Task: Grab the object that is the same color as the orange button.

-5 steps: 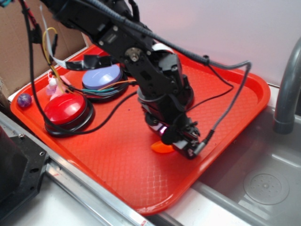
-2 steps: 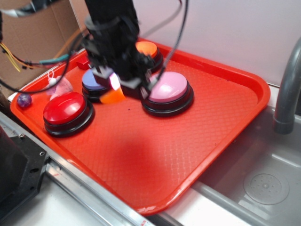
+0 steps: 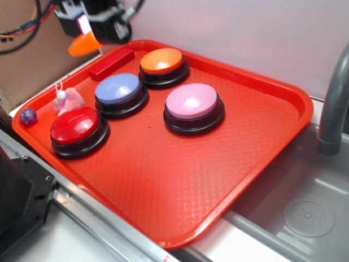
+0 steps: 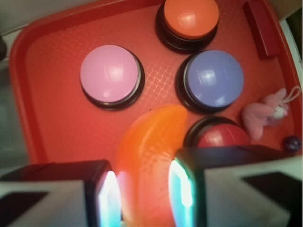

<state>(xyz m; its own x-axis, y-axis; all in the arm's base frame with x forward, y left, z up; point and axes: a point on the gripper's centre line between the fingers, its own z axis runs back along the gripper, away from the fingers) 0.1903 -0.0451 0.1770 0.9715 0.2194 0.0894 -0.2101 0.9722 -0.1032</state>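
From the exterior view you see the gripper raised beyond the tray's far left corner, the crescent hanging from it. At the wrist, your fingers clamp the crescent above the tray; the orange button sits near the far edge.

Orange crescent held aloft — orange button on tray.

- Orange crescent: glossy smooth plastic.
- Orange button: shiny plastic dome.
- Red tray: textured plastic, diamond-grid surface.
- Pink bunny: fuzzy plush.
- Sink: dull plastic.
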